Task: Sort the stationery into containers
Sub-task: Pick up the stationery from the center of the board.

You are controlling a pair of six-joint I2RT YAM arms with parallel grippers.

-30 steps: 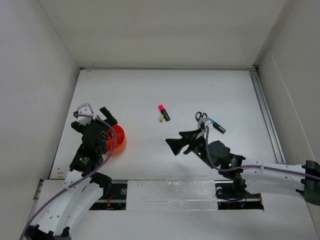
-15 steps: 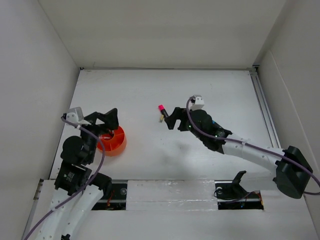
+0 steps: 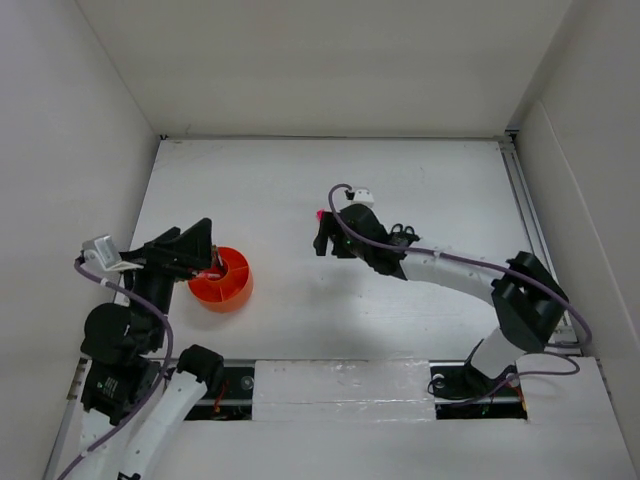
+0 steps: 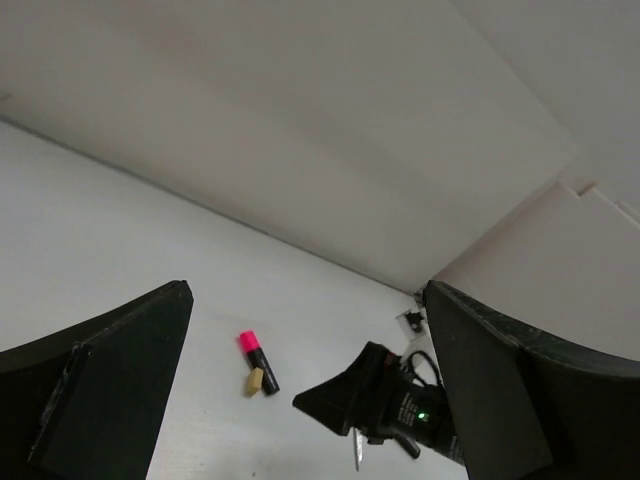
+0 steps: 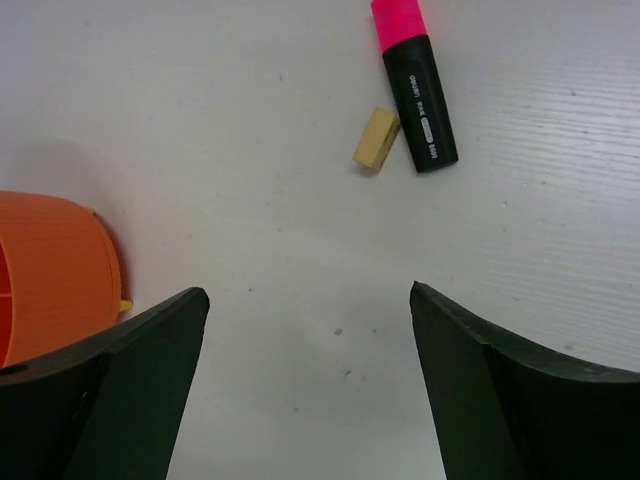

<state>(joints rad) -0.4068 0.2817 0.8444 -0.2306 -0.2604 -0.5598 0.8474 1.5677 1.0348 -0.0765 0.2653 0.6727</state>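
Orange cup [image 3: 233,291] stands at the left of the table [image 3: 300,180]; the left gripper [image 4: 308,295], jaws apart, has risen high above the table, to its left. Right gripper [image 5: 305,300], jaws apart, has swung from the scissors [image 3: 403,232] to hover over the pink-capped highlighter [image 5: 415,85] and the eraser [image 5: 377,138] just beside it.

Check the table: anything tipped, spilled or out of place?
Nothing stands out. The orange cup stands upright; the highlighter and eraser lie flat side by side on the table, not yet sorted. No spill or damage shows.
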